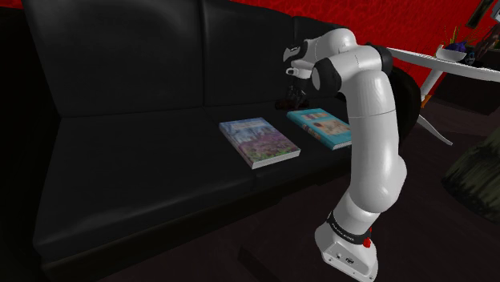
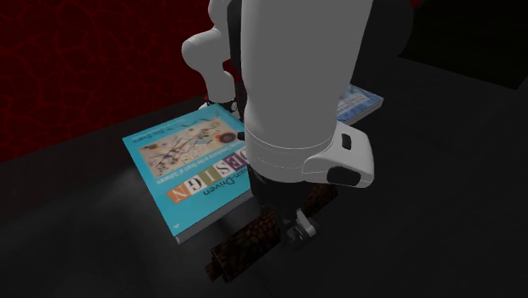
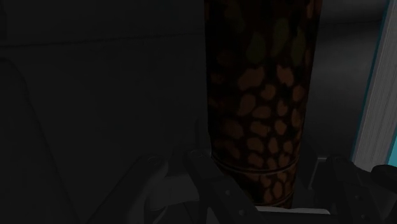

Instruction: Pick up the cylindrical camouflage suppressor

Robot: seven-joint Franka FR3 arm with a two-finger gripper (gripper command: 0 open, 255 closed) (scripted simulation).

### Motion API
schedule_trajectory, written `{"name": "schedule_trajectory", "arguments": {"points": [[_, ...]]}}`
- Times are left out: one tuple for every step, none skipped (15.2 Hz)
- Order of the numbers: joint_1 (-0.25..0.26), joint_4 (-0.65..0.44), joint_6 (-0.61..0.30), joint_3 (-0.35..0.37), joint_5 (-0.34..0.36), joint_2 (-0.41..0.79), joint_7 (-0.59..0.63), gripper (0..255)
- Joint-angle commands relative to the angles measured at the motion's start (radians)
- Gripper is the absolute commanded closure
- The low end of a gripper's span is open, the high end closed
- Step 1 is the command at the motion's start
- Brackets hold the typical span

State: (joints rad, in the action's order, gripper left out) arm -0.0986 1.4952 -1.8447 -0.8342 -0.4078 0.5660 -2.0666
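One big black sofa [image 1: 136, 184] takes up most of the shoulder view, with a red wall [image 1: 264, 12] behind it. One white arm [image 1: 372, 144] bends over the seat from its stand at the lower right. There's also a single white table [image 1: 433, 62] off at the shoulder view's right.

Two books lie flat on the seat cushions. One has a purplish cover [image 1: 259, 142] and the other is a teal one [image 1: 320, 126], and they sit near each other but apart.

One suppressor [image 2: 245, 245], a cylinder with brown and orange spotted camo. It's lying on its side on the sofa seat, right along the edge of the teal book, and its middle is tucked under the hand.

The gripper [image 2: 292, 222] is down low over it. In the wrist view its two fingers [image 3: 213, 181] stand apart with the suppressor running up between them. There's a visible gap on one side, so it isn't clamped.
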Motion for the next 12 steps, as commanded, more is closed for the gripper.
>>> {"name": "schedule_trajectory", "arguments": {"points": [[-0.001, -0.016, 0.020, -0.004, 0.005, -0.006, 0.003, 255], [-0.002, -0.026, 0.031, -0.005, 0.008, -0.009, 0.005, 255], [-0.004, -0.036, 0.043, -0.007, 0.011, -0.012, 0.007, 255], [-0.005, -0.047, 0.055, -0.008, 0.013, -0.014, 0.009, 255], [-0.006, -0.057, 0.067, -0.010, 0.015, -0.017, 0.011, 255], [-0.008, -0.069, 0.079, -0.011, 0.017, -0.019, 0.012, 255], [-0.010, -0.080, 0.092, -0.012, 0.019, -0.020, 0.014, 255], [-0.012, -0.092, 0.104, -0.013, 0.021, -0.022, 0.016, 255], [-0.015, -0.105, 0.117, -0.014, 0.023, -0.023, 0.017, 255], [-0.017, -0.117, 0.129, -0.015, 0.024, -0.024, 0.019, 255], [-0.020, -0.130, 0.142, -0.016, 0.025, -0.025, 0.020, 255], [-0.023, -0.144, 0.155, -0.016, 0.026, -0.026, 0.022, 255]]}}
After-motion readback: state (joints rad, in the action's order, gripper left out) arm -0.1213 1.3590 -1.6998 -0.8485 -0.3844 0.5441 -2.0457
